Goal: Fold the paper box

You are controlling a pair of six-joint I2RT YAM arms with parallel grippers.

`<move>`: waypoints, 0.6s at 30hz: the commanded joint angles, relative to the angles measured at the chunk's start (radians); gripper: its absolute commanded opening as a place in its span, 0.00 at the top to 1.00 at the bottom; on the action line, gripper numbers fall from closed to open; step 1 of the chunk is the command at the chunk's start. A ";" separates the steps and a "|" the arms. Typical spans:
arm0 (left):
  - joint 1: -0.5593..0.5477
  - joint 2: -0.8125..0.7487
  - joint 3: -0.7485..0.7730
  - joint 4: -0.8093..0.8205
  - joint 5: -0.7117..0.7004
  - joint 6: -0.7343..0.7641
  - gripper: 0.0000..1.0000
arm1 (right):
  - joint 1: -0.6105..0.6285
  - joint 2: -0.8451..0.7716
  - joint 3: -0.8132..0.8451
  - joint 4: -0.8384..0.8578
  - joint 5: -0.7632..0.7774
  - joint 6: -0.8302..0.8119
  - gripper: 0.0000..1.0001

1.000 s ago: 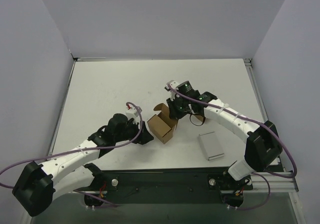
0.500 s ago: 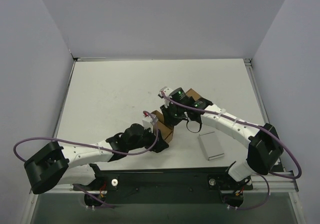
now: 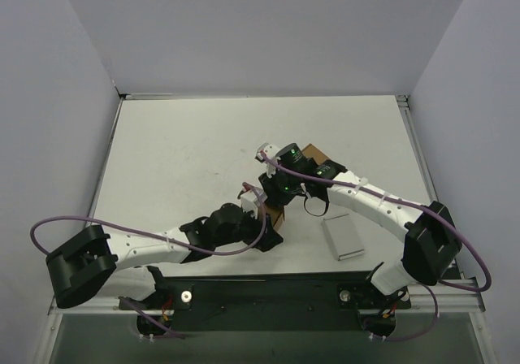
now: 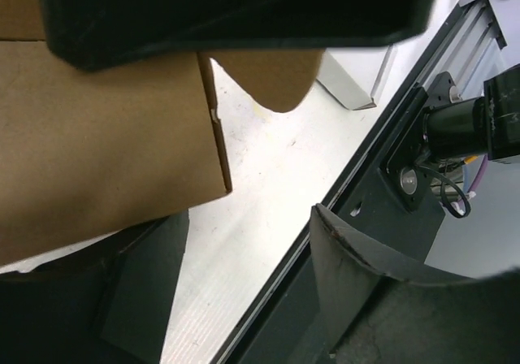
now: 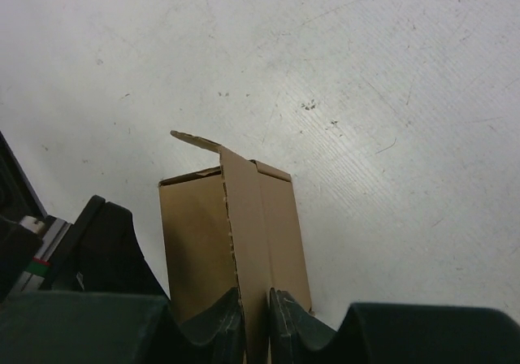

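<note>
Both arms bent toward frame centre, right gripper slightly open around the upright flap of the small brown kraft cardboard box, left gripper spread open beside it.

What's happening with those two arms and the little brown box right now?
Right gripper slightly open around a flap of the paper box. Left gripper open, at the box's near side. White slab lies apart, not blocking.

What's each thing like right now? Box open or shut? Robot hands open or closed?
paper box: not closed yet, one flap sticking up.
right gripper: slightly open, around that flap.
left gripper: open, beside the box.
white slab: lying flat, untouched.
</note>
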 commanded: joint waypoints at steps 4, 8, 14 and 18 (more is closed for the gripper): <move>-0.001 -0.238 0.027 -0.110 -0.088 0.045 0.23 | 0.013 -0.041 0.014 -0.021 -0.048 0.006 0.68; 0.000 -0.399 0.039 -0.300 -0.108 0.077 0.18 | 0.001 -0.067 0.035 -0.026 -0.005 0.036 0.48; 0.071 -0.514 0.149 -0.620 -0.142 0.183 0.13 | -0.016 -0.139 0.049 -0.035 0.040 0.084 0.27; 0.166 -0.501 0.259 -0.749 -0.132 0.310 0.11 | -0.027 -0.229 0.020 -0.052 0.080 0.154 0.23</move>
